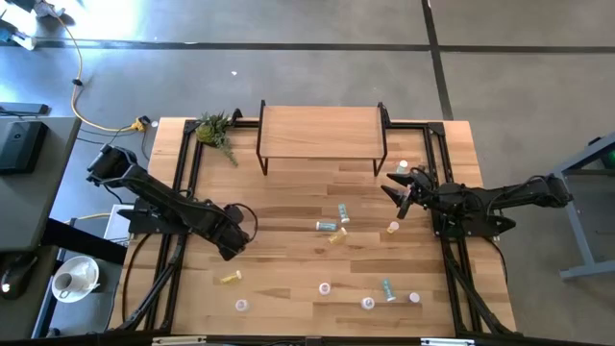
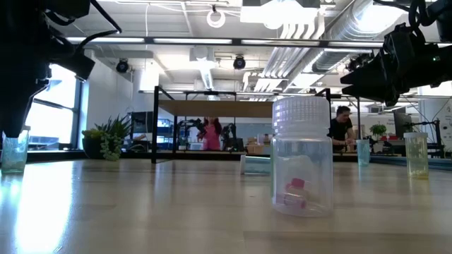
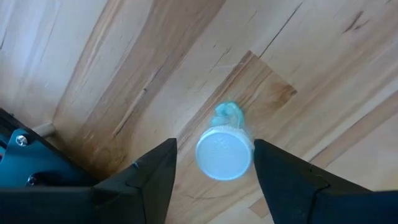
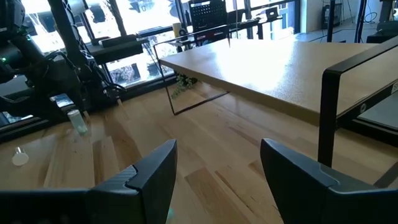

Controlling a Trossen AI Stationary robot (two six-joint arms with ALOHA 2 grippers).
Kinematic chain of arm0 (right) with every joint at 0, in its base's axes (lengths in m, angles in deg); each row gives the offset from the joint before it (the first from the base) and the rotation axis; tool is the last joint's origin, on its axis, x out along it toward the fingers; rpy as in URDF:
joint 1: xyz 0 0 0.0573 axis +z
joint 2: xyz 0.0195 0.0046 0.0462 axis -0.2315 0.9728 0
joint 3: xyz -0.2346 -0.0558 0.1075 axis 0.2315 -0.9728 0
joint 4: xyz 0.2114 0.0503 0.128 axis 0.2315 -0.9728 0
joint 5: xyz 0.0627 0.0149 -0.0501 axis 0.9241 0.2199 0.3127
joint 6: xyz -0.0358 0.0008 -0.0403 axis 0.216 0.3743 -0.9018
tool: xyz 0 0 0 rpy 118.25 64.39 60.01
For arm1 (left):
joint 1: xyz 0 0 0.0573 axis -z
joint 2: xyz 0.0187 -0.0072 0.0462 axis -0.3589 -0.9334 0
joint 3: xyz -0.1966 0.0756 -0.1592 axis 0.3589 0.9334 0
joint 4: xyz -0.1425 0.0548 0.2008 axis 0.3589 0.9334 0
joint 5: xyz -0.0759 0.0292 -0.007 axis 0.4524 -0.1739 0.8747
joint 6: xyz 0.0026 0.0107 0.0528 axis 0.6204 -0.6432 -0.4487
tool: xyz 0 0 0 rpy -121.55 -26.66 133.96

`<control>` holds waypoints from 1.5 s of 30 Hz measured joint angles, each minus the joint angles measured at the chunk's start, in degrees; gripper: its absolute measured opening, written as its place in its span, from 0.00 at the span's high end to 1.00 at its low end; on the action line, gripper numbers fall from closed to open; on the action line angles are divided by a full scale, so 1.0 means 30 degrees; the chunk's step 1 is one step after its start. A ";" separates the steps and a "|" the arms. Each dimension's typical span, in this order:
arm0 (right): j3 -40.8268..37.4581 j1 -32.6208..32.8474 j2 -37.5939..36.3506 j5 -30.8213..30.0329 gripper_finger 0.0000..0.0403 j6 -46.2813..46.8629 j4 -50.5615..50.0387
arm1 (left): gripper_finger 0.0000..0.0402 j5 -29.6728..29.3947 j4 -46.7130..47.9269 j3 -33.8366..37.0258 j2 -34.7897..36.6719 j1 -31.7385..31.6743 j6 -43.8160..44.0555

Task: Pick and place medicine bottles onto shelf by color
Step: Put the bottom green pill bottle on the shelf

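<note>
A teal-green medicine bottle with a white cap stands upright on the wooden tabletop, left of centre. My left gripper points straight down over it, open, with one finger on each side of the cap and close to it. The gripper hides the bottle in the high view. The low view shows the bottle below the dark fingers. The shelf, a light-wood board on black legs, stands at the far middle with nothing on top. My right gripper waits open and level right of the shelf, holding nothing.
Other small bottles are scattered over the middle and near part of the table: teal, yellow, white-capped and teal. A clear bottle stands close to the low camera. A green plant lies left of the shelf.
</note>
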 joint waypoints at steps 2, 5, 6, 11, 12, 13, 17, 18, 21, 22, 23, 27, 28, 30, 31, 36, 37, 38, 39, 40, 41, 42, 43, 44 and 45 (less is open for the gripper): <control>0.0000 -0.0006 -0.0006 0.0000 0.45 -0.0001 -0.0034 | 0.54 -0.0001 -0.0045 0.0000 -0.0044 0.0000 -0.0143; 0.0000 0.0000 -0.0006 0.0000 0.45 0.0003 -0.0101 | 0.59 -0.0001 -0.0045 0.0000 -0.0059 -0.0001 -0.0189; -0.0007 0.0000 -0.0006 0.0000 0.45 -0.0001 -0.0118 | 0.60 -0.0001 -0.0045 0.0000 -0.0059 -0.0006 -0.0189; 0.0000 0.0000 -0.0006 -0.0001 0.45 0.0003 -0.0137 | 0.69 -0.0015 -0.0037 0.0000 -0.0059 -0.0007 -0.0344; -0.0001 -0.0001 -0.0006 -0.0001 0.45 0.0005 -0.0137 | 0.70 -0.0023 -0.0038 0.0000 -0.0059 -0.0007 -0.0466; 0.0000 -0.0005 -0.0006 0.0000 0.45 0.0006 -0.0137 | 0.71 -0.0028 -0.0037 0.0000 -0.0059 -0.0007 -0.0628; -0.0005 -0.0005 -0.0006 -0.0007 0.45 0.0006 -0.0137 | 0.74 0.0043 -0.0030 -0.0007 -0.0004 -0.0018 -0.1011; 0.0000 -0.0006 -0.0006 -0.0001 0.45 0.0005 -0.0137 | 0.74 0.0202 -0.0037 -0.0007 0.0090 -0.0049 -0.1235; 0.0000 -0.0002 -0.0006 -0.0006 0.45 0.0005 -0.0137 | 0.72 0.0570 0.0033 -0.0156 0.0316 -0.0326 -0.1804; 0.0000 0.0000 -0.0006 0.0000 0.45 0.0003 -0.0142 | 0.72 0.0589 0.0033 -0.0252 0.0459 -0.0455 -0.2048; 0.0000 -0.0004 -0.0006 -0.0004 0.45 0.0006 -0.0145 | 0.72 0.0582 0.0101 -0.0449 0.0621 -0.0619 -0.2356; -0.0002 -0.0002 -0.0006 -0.0007 0.45 0.0006 -0.0206 | 0.73 0.0575 0.0123 -0.1565 0.1119 -0.1548 -0.4109; -0.0001 0.0000 -0.0006 0.0000 0.45 0.0000 -0.0271 | 0.73 0.0575 0.0106 -0.1993 0.1226 -0.1825 -0.4616; 0.0000 0.0000 0.0001 -0.0004 0.45 0.0003 -0.0338 | 0.73 0.0537 0.0188 -0.2841 0.1422 -0.2440 -0.5671; 0.0000 -0.0007 -0.0006 -0.0007 0.45 0.0006 -0.0406 | 0.73 0.0492 0.0298 -0.3341 0.1491 -0.2759 -0.6210; 0.0000 0.0000 -0.0006 0.0000 0.45 0.0003 -0.0447 | 0.73 -0.0480 0.1289 -0.6425 0.1500 -0.4462 -0.8887; 0.0000 0.0000 -0.0006 -0.0006 0.45 0.0001 -0.0452 | 0.73 -0.0841 0.1467 -0.7047 0.1498 -0.4841 -0.9420; -0.0007 0.0000 -0.0006 0.0000 0.45 0.0006 -0.0467 | 0.73 -0.1197 0.1639 -0.7645 0.1470 -0.5257 -0.9947; -0.0004 0.0000 -0.0006 0.0000 0.45 0.0003 -0.0506 | 0.73 -0.1505 0.1734 -0.8205 0.1464 -0.5706 -1.0463; -0.0001 -0.0001 0.0000 -0.0001 0.45 0.0000 -0.0530 | 0.73 -0.1778 0.1810 -0.8756 0.1456 -0.6175 -1.0936; -0.0006 0.0000 -0.0004 0.0000 0.45 0.0006 -0.0556 | 0.73 -0.2024 0.1944 -0.9306 0.1456 -0.6654 -1.1439; -0.0003 0.0000 -0.0006 0.0000 0.45 0.0002 -0.0582 | 0.73 -0.2239 0.2175 -0.9852 0.1456 -0.7171 -1.1962; 0.0000 -0.0004 -0.0003 -0.0004 0.45 0.0006 -0.0582 | 0.73 -0.2416 0.2383 -1.0365 0.1456 -0.7742 -1.2497; -0.0003 -0.0003 -0.0006 0.0000 0.45 0.0006 -0.0582 | 0.73 -0.2600 0.2493 -1.0863 0.1456 -0.8321 -1.3053; 0.0000 -0.0006 -0.0001 0.0000 0.45 0.0006 -0.0582 | 0.73 -0.2745 0.2509 -1.1329 0.1452 -0.8941 -1.3619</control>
